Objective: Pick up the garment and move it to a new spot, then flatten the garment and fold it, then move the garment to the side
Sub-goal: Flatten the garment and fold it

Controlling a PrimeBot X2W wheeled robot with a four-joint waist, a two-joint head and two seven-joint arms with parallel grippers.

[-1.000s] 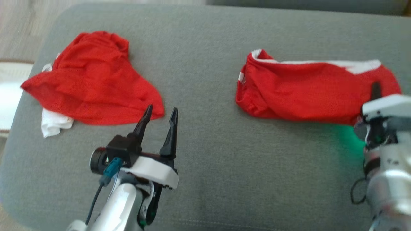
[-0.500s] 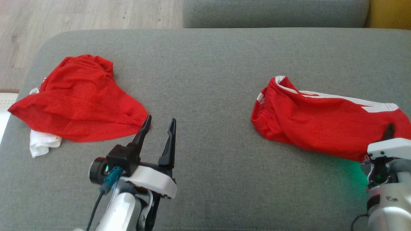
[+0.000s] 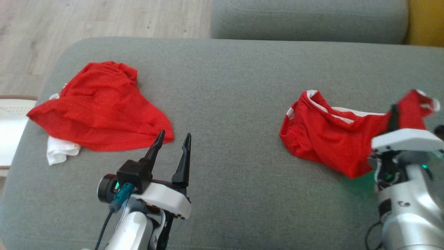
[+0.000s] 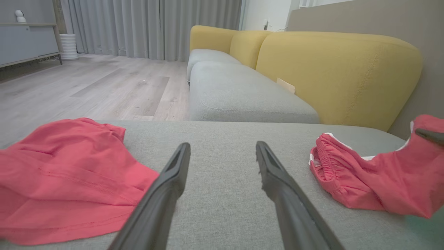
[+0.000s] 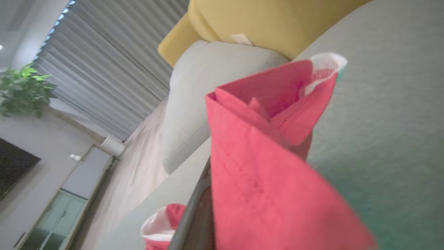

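The garment (image 3: 322, 142) is red with white trim and lies on the right of the grey cushion (image 3: 229, 86). My right gripper (image 3: 394, 109) is shut on its right end and holds that end up off the cushion, while the left end stays bunched on the fabric. In the right wrist view the garment (image 5: 263, 173) drapes over my dark finger (image 5: 194, 215) and hides the tips. The left wrist view has the garment (image 4: 364, 180) at the right. My left gripper (image 3: 175, 133) (image 4: 222, 146) stands open and holds nothing, near the cushion's front.
A second red garment (image 3: 100, 107) (image 4: 62, 173) lies crumpled at the cushion's left end over a white cloth (image 3: 59, 152), its corner just left of my left fingertips. Behind are another grey cushion (image 3: 305, 21), a yellow backrest (image 4: 333, 69) and wooden floor (image 3: 104, 17).
The right gripper has raised the garment's right end, and the cloth has bunched up shorter. The head camera has shifted. The left arm holds its pose.
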